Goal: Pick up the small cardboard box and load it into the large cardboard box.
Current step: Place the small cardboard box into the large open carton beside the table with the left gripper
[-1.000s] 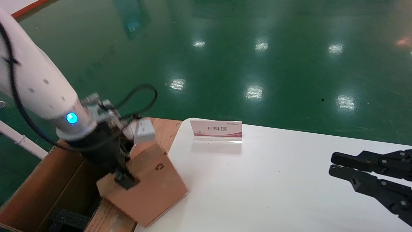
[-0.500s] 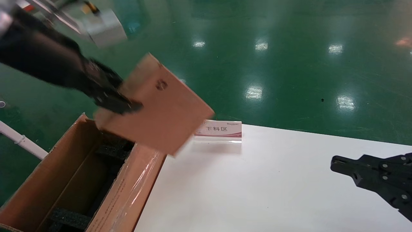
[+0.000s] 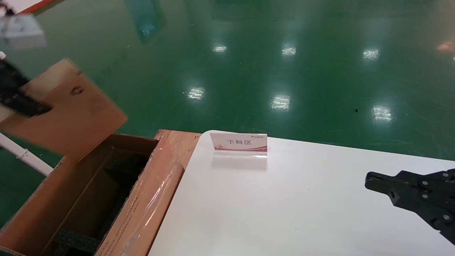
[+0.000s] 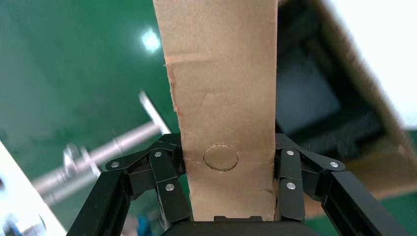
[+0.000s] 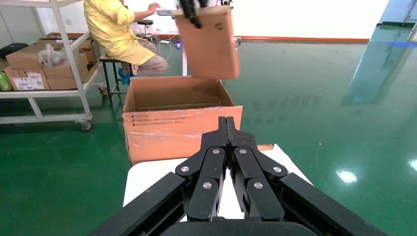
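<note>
My left gripper (image 3: 32, 106) is shut on the small cardboard box (image 3: 71, 110), a flat brown box with a recycling mark. It holds the box tilted in the air at the far left, above the far end of the large cardboard box (image 3: 156, 199). In the left wrist view the fingers (image 4: 167, 177) clamp both sides of the small box (image 4: 221, 98). The large box stands open beside the table, with shiny tape on its wall and black foam (image 3: 76, 241) inside. The right wrist view shows the small box (image 5: 209, 42) hanging above the large one (image 5: 182, 123). My right gripper (image 3: 369, 179) is shut and empty over the table's right side.
A white table (image 3: 284, 206) bears a small sign card (image 3: 240, 142) near its far edge. A white pipe (image 3: 21, 154) runs left of the large box. Beyond it a person in yellow (image 5: 120, 29) sits by a shelf trolley (image 5: 49, 59). The floor is green.
My left gripper has risen from the table's left edge and swung up and to the left with the small box. My right gripper has gone from nearly shut to shut.
</note>
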